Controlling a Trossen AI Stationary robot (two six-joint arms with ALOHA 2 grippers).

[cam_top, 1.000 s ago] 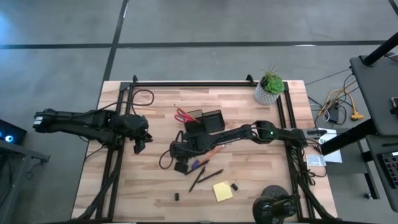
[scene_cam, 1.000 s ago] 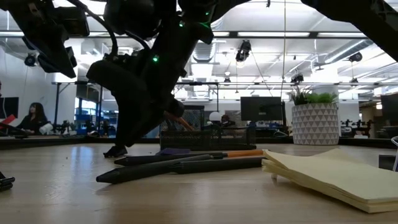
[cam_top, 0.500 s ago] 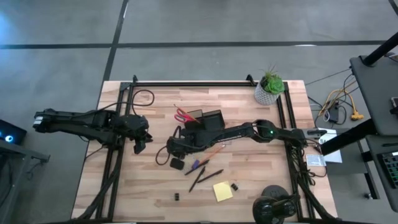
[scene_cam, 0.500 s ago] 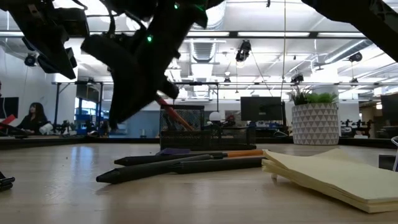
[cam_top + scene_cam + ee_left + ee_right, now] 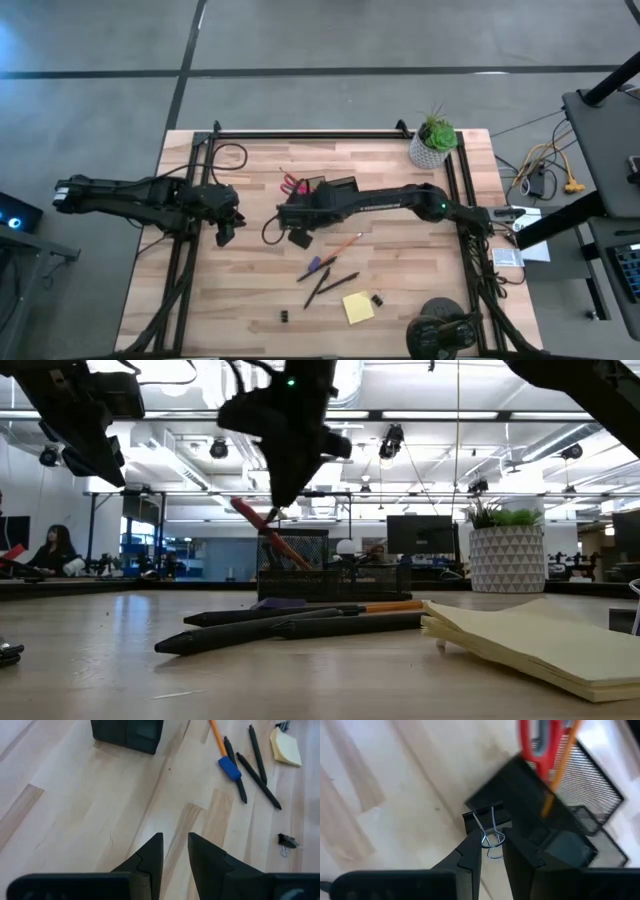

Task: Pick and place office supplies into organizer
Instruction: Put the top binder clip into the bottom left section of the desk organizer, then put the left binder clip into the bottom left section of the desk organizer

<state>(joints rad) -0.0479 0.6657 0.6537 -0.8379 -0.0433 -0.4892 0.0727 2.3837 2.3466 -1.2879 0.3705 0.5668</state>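
Overhead first: right gripper (image 5: pixel 296 222) reaches across the table, up against the near-left corner of the organizer (image 5: pixel 335 190), which sits mid-table toward the far side with the red-handled scissors (image 5: pixel 292 183) poking out of its left end. Left gripper (image 5: pixel 224 225) waits well off to the left over bare wood. Near of the organizer lie the loose supplies: the purple-tipped orange pencil (image 5: pixel 346 242), three dark pens (image 5: pixel 331 285), the yellow sticky-note pad (image 5: pixel 358 307) with one binder clip (image 5: pixel 377 299) just beside it and another (image 5: pixel 284 317) off to its left. The potted plant (image 5: pixel 433 141) stands at the far right corner, no part of the job. Down at table height, the right arm hangs above the organizer, scissors leaning red out of the mesh, pens and sticky pad lying flat up front. Left wrist camera now: its fingers (image 5: pixel 150 855) stand a little apart with nothing between them, bare wood beneath, the supplies scattered beyond. Right wrist camera, and here's the action: fingers (image 5: pixel 472 856) pinched in on the wire handles of a black binder clip (image 5: pixel 487 829), the clip's body sticking out ahead of the tips. Gripped by the loops that way, the body hangs free, and it looks lined up on the organizer's edge, which reads to me as a carry toward one of the compartments.
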